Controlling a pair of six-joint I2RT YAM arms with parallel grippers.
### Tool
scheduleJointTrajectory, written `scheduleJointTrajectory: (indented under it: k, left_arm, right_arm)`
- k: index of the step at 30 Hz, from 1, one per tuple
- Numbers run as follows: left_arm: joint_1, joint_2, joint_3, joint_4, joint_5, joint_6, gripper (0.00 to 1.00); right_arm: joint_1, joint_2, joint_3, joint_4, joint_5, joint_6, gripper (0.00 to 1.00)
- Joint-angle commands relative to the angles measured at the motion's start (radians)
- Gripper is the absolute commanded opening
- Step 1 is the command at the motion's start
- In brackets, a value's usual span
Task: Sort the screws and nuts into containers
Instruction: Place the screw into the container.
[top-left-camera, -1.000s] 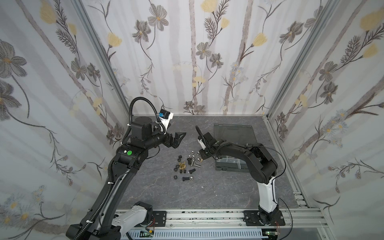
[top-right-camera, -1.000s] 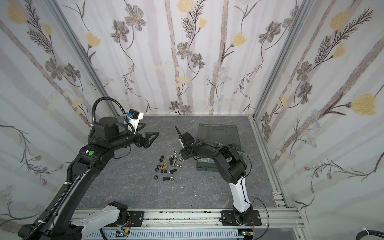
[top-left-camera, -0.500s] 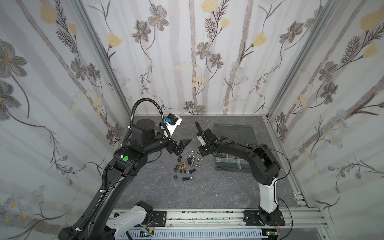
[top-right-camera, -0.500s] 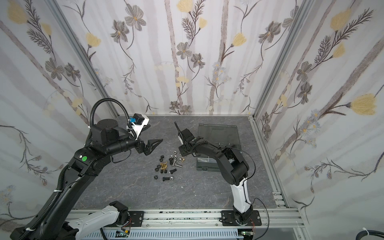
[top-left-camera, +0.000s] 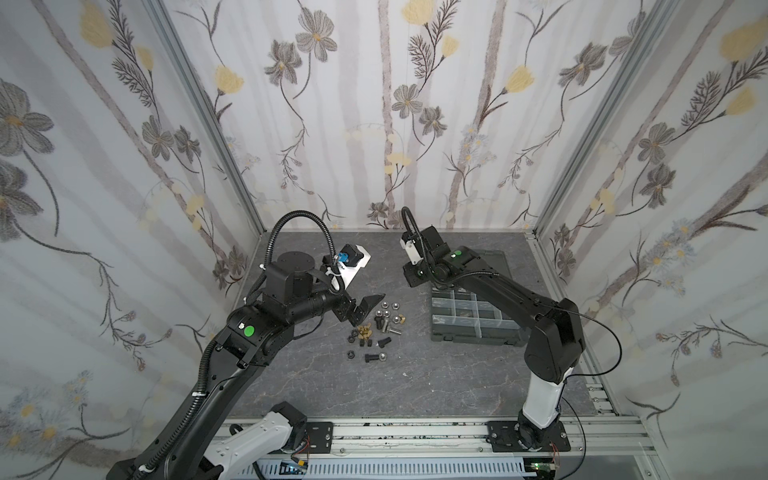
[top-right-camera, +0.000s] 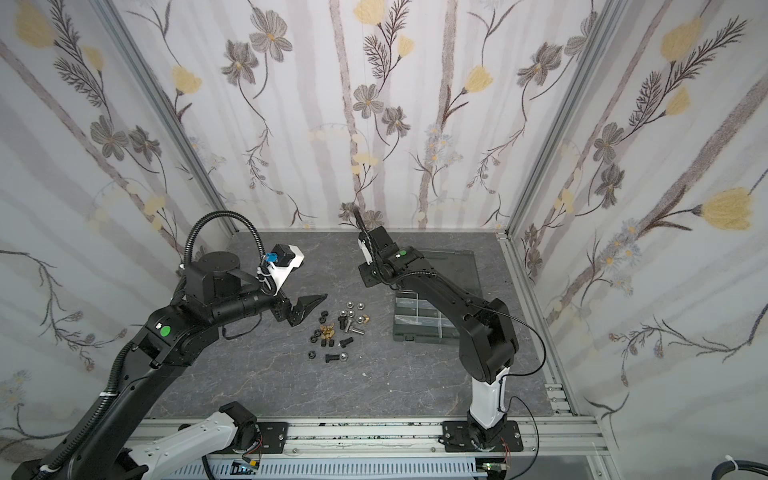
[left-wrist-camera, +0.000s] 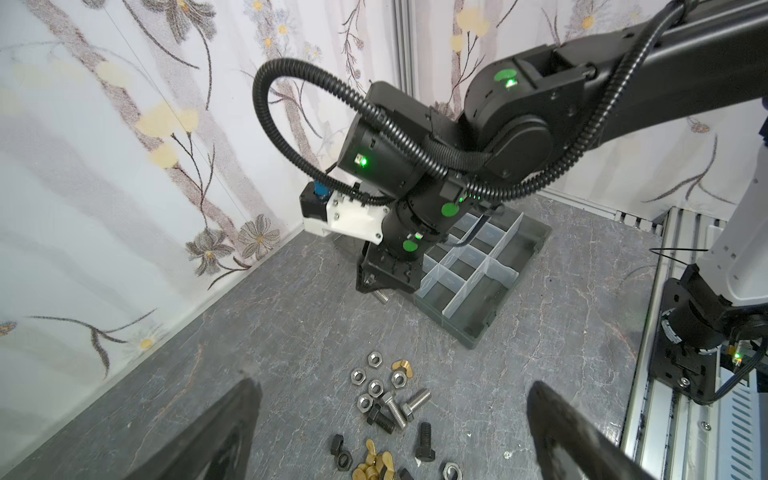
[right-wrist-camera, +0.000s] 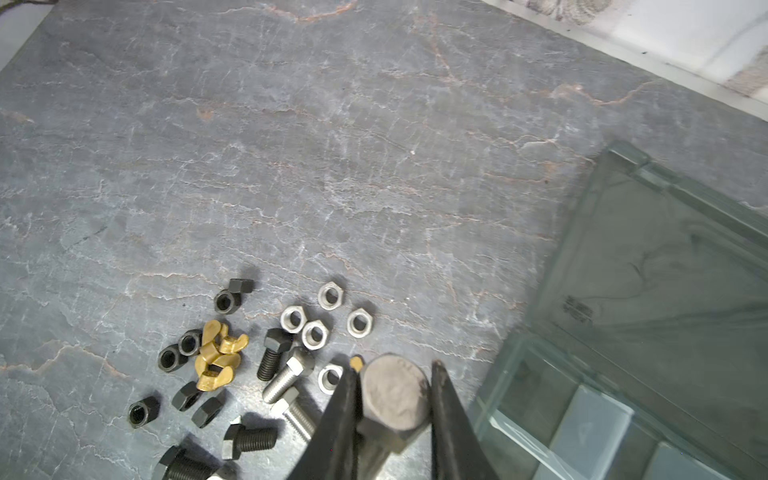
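The bench was a grey, stone-veined slab closed in on three sides by walls papered with grey and yellow flowers, with a metal rail along its front edge. Near the bench's middle lay a loose heap of screws, silver and black, mixed with nuts in silver, black and brass, the brass ones winged. Toward the right edge sat the dark box, its compartments split by clear dividers and its lid lying flat toward the back edge. The left hand hung over the left side of the heap with its jaws spread wide, touching nothing. The right hand was beside the box's back left corner, between heap and box, its two fingers clenched on a silver screw. The screw's round-looking head faced the wrist camera, and in the left wrist view its threaded shank stuck out below the hand. Whether its tip touched the bench could not be told.
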Motion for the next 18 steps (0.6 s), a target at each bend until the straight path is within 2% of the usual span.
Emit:
scheduleJointTrajectory:
  k: [1,18]
  left_arm:
    - [-0.009,-0.002,-0.002,-0.008,-0.020,0.020,1.00]
    - [-0.023,-0.002,-0.031,-0.006,-0.038,0.025,1.00]
  right_arm:
    - [-0.034,-0.021,-0.006,-0.080,0.055,-0.021,0.11]
    - [-0.074,-0.113,-0.325,-0.031,0.102,0.003,0.10]
